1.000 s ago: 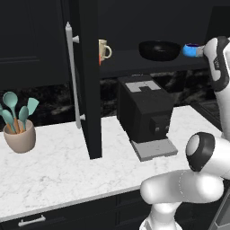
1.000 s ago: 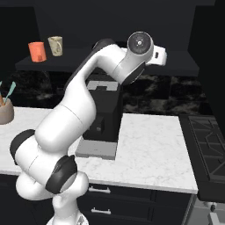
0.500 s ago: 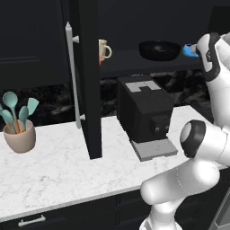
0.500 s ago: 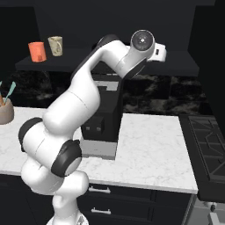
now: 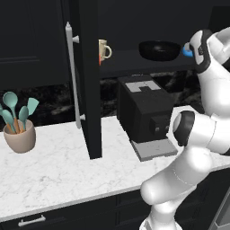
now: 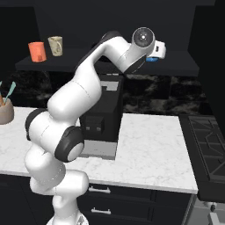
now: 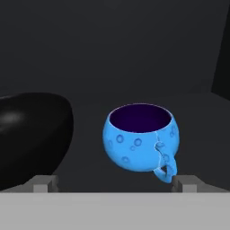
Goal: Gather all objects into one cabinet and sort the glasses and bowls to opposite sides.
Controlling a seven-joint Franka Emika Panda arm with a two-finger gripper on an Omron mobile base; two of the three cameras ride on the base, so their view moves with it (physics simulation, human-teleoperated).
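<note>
1. Pincer (image 7: 115,183): jaws spread fully wide, nothing between them. Its fingertips (image 7: 44,182) sit low in the hand view, either side of the blue mug (image 7: 141,143), not touching it.
2. Blue mug: upright on the dark shelf (image 7: 197,117), dark-lined mouth facing up, handle turned toward the pincer and slightly to the right in the hand view. Rounded body, no clear long axis.
3. Black bowl (image 7: 29,134): just beside the blue mug, to its left in the hand view, a gap between them; rim up, broad axis lying along the shelf. In the left base view the bowl (image 5: 159,49) sits left of the raised hand.
4. Cream mug (image 6: 55,45) and orange mug (image 6: 37,51): upright, side by side at the far left end of the shelf, well apart from the bowl.
5. Cabinet door (image 5: 87,81): stands open, bar handle (image 5: 72,76) vertical.
6. Coffee machine (image 5: 146,112) stands on the white counter (image 5: 58,166) below the shelf.
</note>
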